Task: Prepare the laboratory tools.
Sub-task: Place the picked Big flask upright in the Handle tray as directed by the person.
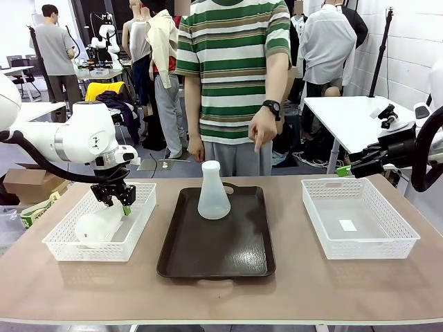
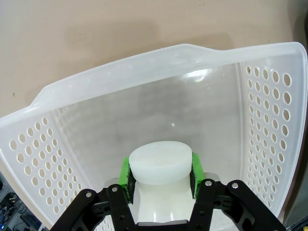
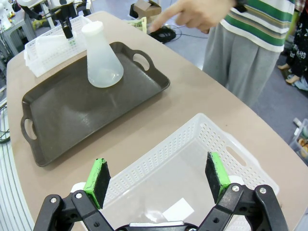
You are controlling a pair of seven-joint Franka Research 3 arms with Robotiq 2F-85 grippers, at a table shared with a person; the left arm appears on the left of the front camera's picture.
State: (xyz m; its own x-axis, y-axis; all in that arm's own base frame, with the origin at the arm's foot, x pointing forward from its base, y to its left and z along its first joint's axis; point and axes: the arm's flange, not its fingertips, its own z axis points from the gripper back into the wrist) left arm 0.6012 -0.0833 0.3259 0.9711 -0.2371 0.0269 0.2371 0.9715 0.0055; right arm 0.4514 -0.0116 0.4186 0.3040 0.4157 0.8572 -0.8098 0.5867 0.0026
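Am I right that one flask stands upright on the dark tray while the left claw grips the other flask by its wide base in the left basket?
Not quite. The left claw grips the second flask by its narrow neck, just below the white top, as the left wrist view shows. The rest holds: the first flask stands upright on the dark tray, and the grip is in the left basket.

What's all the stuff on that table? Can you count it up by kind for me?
Conical flasks: 2, one upright on the tray, one lying in the left basket, gripped at the neck by the left gripper
White mesh baskets: 2, left and right
Dark brown tray: 1
Total: 5
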